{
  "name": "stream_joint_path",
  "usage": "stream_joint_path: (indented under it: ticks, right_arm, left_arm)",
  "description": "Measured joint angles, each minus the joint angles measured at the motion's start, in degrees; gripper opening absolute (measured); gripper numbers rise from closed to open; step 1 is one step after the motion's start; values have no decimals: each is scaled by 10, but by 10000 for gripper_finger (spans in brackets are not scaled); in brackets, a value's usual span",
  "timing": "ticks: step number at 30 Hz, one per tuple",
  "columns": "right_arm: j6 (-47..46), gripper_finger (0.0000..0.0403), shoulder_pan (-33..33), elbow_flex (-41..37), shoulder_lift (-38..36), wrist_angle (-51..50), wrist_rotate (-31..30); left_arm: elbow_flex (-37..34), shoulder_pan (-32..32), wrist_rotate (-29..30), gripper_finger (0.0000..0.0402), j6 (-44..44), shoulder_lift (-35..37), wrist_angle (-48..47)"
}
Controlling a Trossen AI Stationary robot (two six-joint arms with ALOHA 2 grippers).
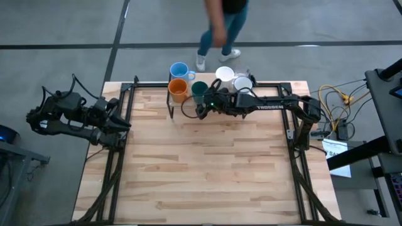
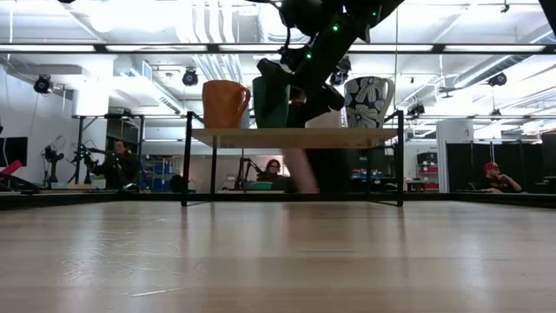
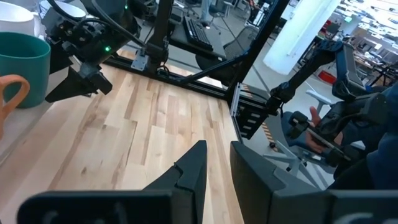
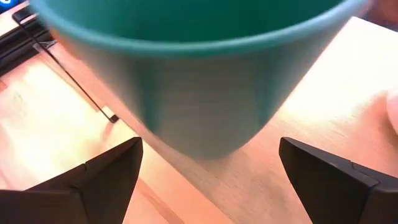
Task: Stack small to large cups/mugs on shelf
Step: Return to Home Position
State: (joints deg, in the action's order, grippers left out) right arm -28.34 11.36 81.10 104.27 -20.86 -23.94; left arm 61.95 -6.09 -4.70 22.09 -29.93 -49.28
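Standing on the shelf (image 2: 295, 137) at the far edge of the table (image 1: 207, 169), the dark green cup (image 2: 271, 103) is just beside the orange mug (image 2: 225, 104). A flower-patterned mug (image 2: 368, 103) stands farther along the plank. The right gripper (image 4: 208, 152) is at the green cup, its fingers (image 4: 106, 177) spread wide to either side of it (no contact with the cup wall is visible), gripping nothing. In the high view, a light blue mug (image 1: 179, 69) shows beyond the orange mug and a white mug (image 1: 225, 74) beyond the right arm. The left gripper (image 1: 116, 120) rests at the table's left edge, fingers a narrow gap apart, empty.
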Motion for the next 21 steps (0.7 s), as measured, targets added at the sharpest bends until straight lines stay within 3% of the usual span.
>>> stream_joint_path:
  ticks: [21]
  right_arm:
    - [-56, 371, -31, 0, -7, -20, 3]
  left_arm:
    - [0, 0, -1, 57, -5, 13, -2]
